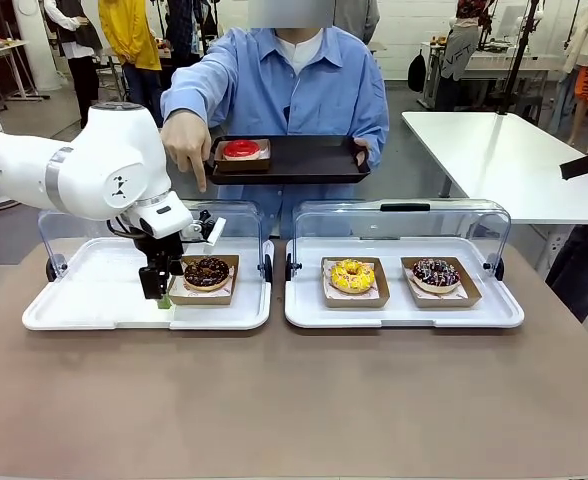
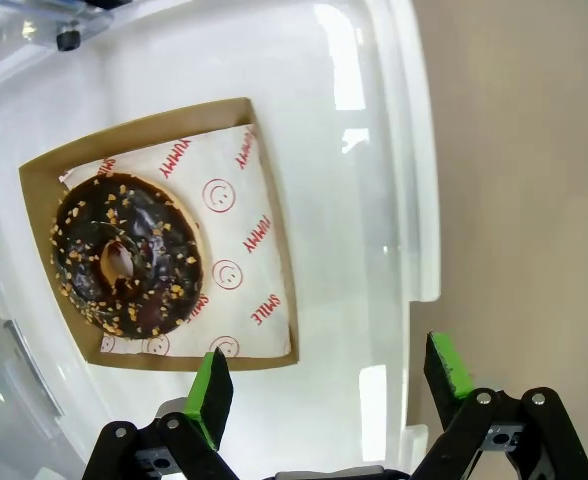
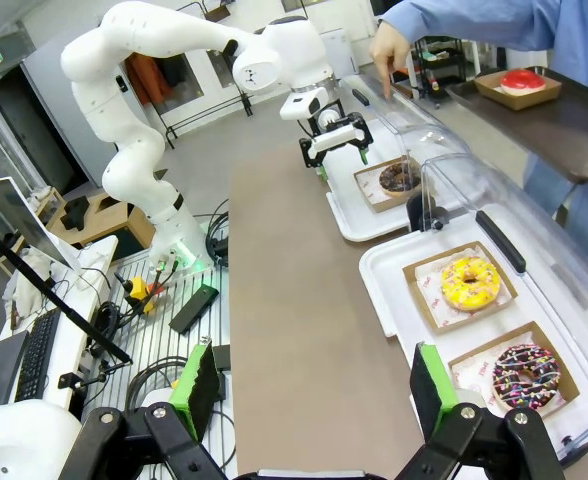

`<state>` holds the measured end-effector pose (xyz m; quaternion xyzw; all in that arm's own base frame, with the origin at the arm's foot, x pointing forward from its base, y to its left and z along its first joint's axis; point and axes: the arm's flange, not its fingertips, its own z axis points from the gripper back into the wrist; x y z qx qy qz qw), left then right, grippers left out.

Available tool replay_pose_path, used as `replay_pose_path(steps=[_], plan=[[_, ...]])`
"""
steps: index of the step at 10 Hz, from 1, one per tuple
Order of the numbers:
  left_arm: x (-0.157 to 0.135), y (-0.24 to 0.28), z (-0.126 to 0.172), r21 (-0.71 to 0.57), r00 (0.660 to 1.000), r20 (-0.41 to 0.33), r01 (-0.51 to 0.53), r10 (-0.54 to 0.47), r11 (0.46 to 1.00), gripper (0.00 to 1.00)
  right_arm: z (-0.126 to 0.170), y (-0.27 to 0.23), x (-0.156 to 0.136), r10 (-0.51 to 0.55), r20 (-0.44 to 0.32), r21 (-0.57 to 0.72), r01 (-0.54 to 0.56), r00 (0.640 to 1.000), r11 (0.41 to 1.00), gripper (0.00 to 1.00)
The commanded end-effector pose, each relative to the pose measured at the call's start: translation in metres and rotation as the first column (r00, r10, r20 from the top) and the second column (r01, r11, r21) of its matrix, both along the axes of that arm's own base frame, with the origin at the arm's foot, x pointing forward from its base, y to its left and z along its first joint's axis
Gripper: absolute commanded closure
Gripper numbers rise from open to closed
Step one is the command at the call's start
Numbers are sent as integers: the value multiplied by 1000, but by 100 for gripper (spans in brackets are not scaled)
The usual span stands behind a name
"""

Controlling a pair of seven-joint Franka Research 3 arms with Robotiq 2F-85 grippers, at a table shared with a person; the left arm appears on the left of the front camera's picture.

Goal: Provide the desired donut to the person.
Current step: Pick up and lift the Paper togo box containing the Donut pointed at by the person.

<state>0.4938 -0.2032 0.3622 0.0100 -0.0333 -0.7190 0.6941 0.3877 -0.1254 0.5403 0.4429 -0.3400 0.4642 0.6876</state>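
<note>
Both fingers (image 2: 212, 395) of my left gripper (image 2: 329, 385) gape empty; the donut (image 2: 124, 255) lies at ten o'clock, so closing here could miss its box (image 2: 144, 142).

The left arm (image 1: 104, 170) is built of white rounded shells, ringed by a grey band (image 1: 59, 180) and marked with a black emblem (image 1: 121, 185). The black left hand (image 2: 329, 375) and right hand (image 3: 314, 385) are fitted with green pads (image 2: 212, 395) and silver screws (image 2: 477, 398).

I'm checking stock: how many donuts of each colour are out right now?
chocolate donut: 1
yellow donut: 1
sprinkled donut: 1
red donut: 1
Total: 4
</note>
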Motion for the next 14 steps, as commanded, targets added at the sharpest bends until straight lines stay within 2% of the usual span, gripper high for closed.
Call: replay_pose_path(steps=[1, 3, 5, 7, 9, 11, 14], plan=[[15, -9, -6, 35, 1000, 7, -22, 22, 999, 0, -1, 0, 0, 5, 2, 9, -5, 1000, 1000, 0], [14, -9, -15, 33, 1000, 8, -26, 26, 999, 0, -1, 0, 0, 5, 2, 9, -5, 1000, 1000, 0], [27, -6, -17, 29, 1000, -8, -12, 12, 1000, 0, -1, 0, 0, 5, 2, 9, -5, 1000, 1000, 0], [16, -1, -28, 15, 999, 2, -32, 32, 999, 0, -1, 0, 0, 5, 2, 9, -5, 1000, 1000, 0], [28, 1, -26, -8, 1000, 4, -1, 1, 1000, 0, -1, 0, 0, 5, 2, 9, -5, 1000, 1000, 0], [20, 0, -34, -13, 1000, 8, -5, 6, 1000, 0, -1, 0, 0, 5, 2, 9, -5, 1000, 1000, 0], [27, -2, -39, 6, 1000, -11, -1, 1, 1000, 0, -1, 0, 0, 5, 2, 9, -5, 1000, 1000, 0]])
